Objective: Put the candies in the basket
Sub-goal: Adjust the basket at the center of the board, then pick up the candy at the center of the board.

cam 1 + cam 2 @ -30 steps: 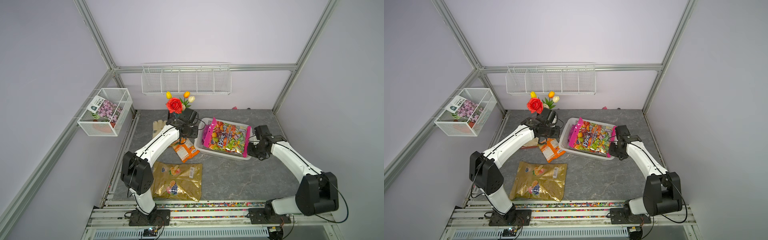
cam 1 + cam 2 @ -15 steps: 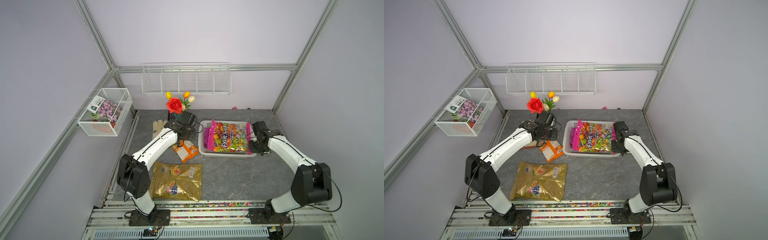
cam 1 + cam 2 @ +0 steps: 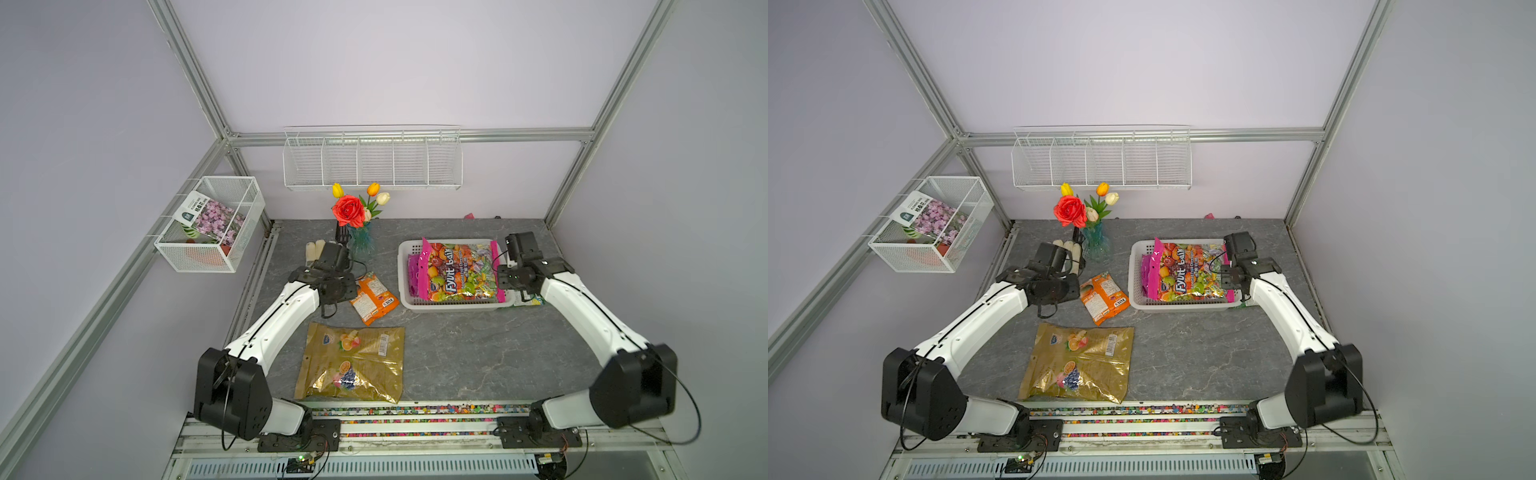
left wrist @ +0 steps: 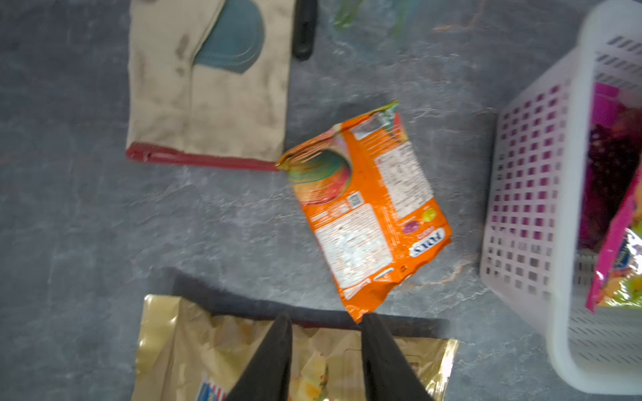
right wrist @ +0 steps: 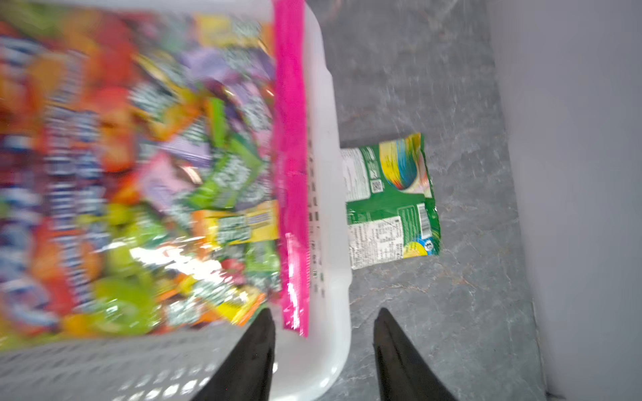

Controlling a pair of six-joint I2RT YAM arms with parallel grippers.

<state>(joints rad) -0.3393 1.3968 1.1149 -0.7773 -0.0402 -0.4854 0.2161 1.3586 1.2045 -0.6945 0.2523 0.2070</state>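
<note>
The magenta candy bag [image 3: 459, 272] lies in the white basket [image 3: 457, 305]. The orange bag [image 3: 374, 297], gold bag [image 3: 353, 361] and green bag [image 5: 392, 201] lie on the worktop [image 3: 478, 353]. The left gripper [image 4: 326, 317] and right gripper [image 5: 323, 312] both stand parted, holding nothing.

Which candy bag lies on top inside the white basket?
The large magenta bag; the gold bag, orange bag and green bag lie on the table instead.

My left arm [image 3: 282, 320] reaches forward from its base, forearm sloping up to a wrist bent downward. My left gripper [image 4: 326, 317] points down at the surface, its fingers [image 4: 274, 354] standing apart with a clear gap. My right arm [image 3: 590, 316] extends forward and inward. My right gripper [image 5: 323, 312] also points down, parted wider, clamping nothing.
</note>
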